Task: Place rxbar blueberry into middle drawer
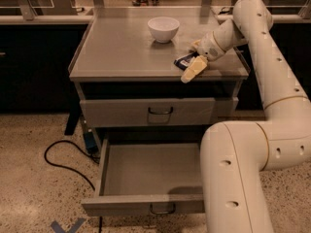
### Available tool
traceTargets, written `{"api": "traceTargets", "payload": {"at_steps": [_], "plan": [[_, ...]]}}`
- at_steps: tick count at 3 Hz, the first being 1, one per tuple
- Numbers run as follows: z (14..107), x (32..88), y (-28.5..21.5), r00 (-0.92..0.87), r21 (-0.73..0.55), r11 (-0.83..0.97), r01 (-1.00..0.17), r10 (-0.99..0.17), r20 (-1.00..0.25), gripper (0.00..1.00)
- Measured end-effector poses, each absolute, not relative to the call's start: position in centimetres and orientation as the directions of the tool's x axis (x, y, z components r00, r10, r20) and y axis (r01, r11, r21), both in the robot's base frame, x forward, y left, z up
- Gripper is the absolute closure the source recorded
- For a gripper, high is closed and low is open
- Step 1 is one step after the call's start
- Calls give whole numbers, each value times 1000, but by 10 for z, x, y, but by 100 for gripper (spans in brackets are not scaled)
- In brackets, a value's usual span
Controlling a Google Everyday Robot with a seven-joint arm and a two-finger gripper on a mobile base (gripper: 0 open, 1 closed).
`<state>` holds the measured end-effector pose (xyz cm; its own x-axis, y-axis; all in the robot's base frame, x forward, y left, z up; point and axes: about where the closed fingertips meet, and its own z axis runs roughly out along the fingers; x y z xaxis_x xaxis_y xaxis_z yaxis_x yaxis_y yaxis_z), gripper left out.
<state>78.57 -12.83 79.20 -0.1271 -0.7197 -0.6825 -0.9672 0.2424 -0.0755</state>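
On your grey worktop (121, 47), one rxbar blueberry (184, 59) is lying between the end effector's (195, 57) spread fingers (193, 70); one white bowl (163, 28) is sitting behind, and one middle drawer (116, 205) is hanging open.

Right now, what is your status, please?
Gripper at rxbar blueberry, on cabinet top, right front. Middle drawer open below. White bowl behind, apart.
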Motion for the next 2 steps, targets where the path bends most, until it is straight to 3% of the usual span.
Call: {"api": "traceTargets", "payload": {"at_steps": [2], "plan": [[797,783,-130,-127,-75,242,-967,-720,-682,65]]}}
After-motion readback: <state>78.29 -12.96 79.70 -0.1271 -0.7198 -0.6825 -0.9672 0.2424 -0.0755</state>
